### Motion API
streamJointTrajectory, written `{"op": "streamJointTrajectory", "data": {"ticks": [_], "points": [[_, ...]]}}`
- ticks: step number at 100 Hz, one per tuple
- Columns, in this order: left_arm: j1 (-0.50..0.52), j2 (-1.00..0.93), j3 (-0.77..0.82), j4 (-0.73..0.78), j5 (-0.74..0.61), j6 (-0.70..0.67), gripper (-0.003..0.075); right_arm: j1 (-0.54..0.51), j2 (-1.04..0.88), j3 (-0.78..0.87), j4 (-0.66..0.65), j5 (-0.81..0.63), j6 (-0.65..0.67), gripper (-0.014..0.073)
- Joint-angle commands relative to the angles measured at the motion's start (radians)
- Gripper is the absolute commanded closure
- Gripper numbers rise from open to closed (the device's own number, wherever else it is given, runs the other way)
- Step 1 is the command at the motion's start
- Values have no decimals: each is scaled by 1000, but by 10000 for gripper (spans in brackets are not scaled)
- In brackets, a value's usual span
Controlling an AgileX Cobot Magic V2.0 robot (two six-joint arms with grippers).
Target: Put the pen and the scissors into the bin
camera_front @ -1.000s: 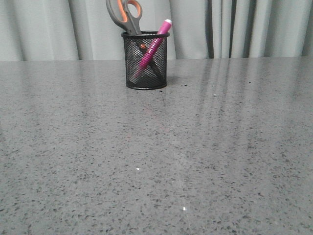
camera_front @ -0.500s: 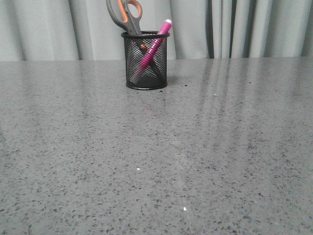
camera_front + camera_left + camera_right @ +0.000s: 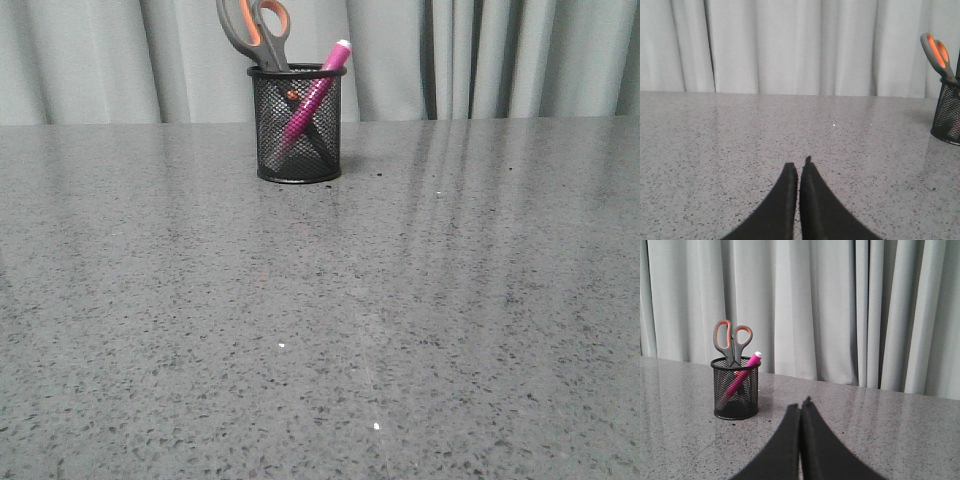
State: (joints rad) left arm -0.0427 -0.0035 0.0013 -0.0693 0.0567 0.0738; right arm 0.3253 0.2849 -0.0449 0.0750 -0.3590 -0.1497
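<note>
A small black wire-mesh cylindrical bin point(image 3: 296, 125) stands at twelve o'clock on the speckled grey stone-look table point(image 3: 320, 330), near its far edge before a pale grey pleated curtain point(image 3: 480, 55). Inside it, the large scissors point(image 3: 256, 30) with dark grey, orange-lined handles stand blades down, handles above the rim, and the short magenta-pink pen point(image 3: 312, 100) leans toward one o'clock — its whitish end pokes over the rim. The left gripper point(image 3: 799, 167) and right gripper point(image 3: 801, 405) hover above bare tabletop, each with its black fingers pressed together, holding nothing.
</note>
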Motion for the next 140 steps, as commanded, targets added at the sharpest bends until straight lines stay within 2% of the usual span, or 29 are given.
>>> {"op": "streamJointTrajectory", "data": {"ticks": [1,84,93,118,126,140], "points": [[-3,-32,46,-2,-69,-11,739,-5,4,-23,-9,-81,-5,662],[-3,-32,46,-2,-69,-11,739,-5,4,-23,-9,-85,-5,662],[-3,-32,46,-2,-69,-11,739,-22,4,-8,27,-68,-5,662],[-3,-32,46,-2,-69,-11,739,-195,-144,61,32,148,-5,662],[-3,-32,46,-2,-69,-11,739,-249,-214,69,-6,253,-5,662],[-3,-32,46,-2,-69,-11,739,-284,-321,69,-66,382,-5,662]]}}
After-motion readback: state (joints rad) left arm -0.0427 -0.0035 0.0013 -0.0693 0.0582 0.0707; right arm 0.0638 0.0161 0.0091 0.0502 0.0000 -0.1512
